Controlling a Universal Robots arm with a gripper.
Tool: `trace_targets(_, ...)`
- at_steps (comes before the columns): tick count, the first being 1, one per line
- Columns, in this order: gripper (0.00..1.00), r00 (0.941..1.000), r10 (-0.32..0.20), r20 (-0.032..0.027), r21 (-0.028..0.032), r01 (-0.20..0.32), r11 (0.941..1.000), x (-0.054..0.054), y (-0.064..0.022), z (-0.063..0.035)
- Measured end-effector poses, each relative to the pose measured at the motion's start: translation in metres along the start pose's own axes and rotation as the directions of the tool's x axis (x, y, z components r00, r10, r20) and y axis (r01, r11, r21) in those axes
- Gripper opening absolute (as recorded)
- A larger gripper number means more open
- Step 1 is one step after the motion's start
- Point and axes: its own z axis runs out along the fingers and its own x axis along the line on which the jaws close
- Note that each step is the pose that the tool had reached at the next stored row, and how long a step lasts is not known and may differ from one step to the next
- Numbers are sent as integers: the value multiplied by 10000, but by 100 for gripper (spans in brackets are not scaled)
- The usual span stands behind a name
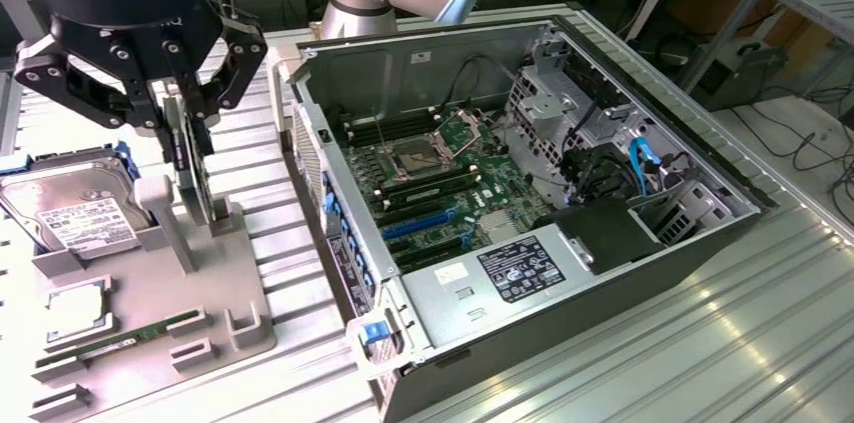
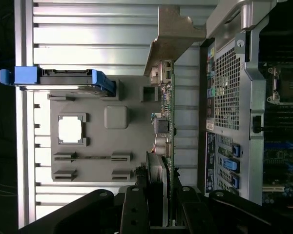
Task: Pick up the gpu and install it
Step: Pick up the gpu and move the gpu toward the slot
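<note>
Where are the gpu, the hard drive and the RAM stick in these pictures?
gpu [image 2: 173, 39]: wrist view, on its silver end bracket.
hard drive [image 1: 83, 221]: exterior view, on its white label.
RAM stick [image 1: 134, 333]: exterior view, on the middle of the green strip.

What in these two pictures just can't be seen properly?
- The gpu: edge-on in the exterior view, so its faces are hidden; the gripper, shut on it, covers its top.
- Its lower edge: hidden behind the posts of the grey holder, exterior view.
- Label on the hard drive: print too small, exterior view.
- Much of the computer case: cut off by the wrist view's edge.
</note>
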Motion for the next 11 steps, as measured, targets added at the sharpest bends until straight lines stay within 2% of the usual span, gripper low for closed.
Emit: trace_targets(11, 28, 10000, 0, -5, -1, 0, 10000, -1, 3, -114)
